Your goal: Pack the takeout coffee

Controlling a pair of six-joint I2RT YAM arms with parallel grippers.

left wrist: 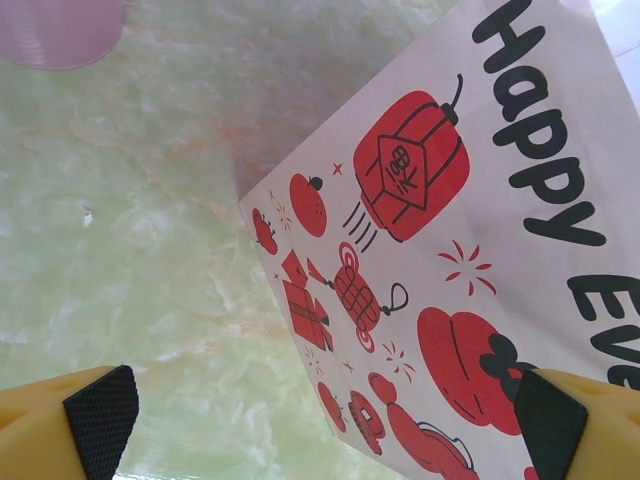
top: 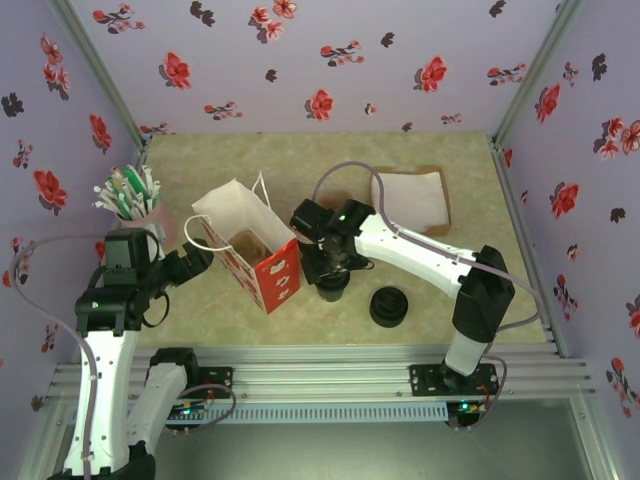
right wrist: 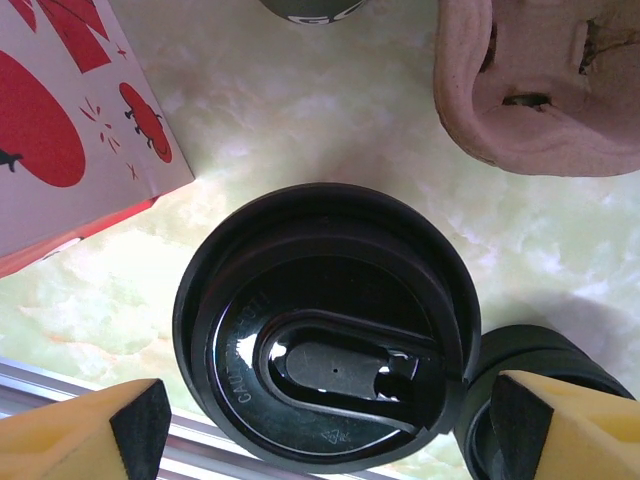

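Two arms reach over the pale green marbled table (top: 300, 170). From above, the white paper bag (top: 250, 245) stands open-mouthed between them. The left wrist view adds its printed face, red lanterns and black "Happy" lettering, with the left gripper (left wrist: 325, 420) spread wide and empty just beside it. The right wrist view brings out the dimpled side of a moulded pulp carrier (right wrist: 540, 90). The takeout coffee (right wrist: 320, 330) stands on the table just right of the bag, directly under the right gripper (right wrist: 330, 425), whose fingers (right wrist: 140, 430) straddle it, apart and not touching. Its round black lid is glossy, with a raised rim and a sip tab; the cup wall is hidden. A stack of loose lids (top: 389, 307) sits near it.
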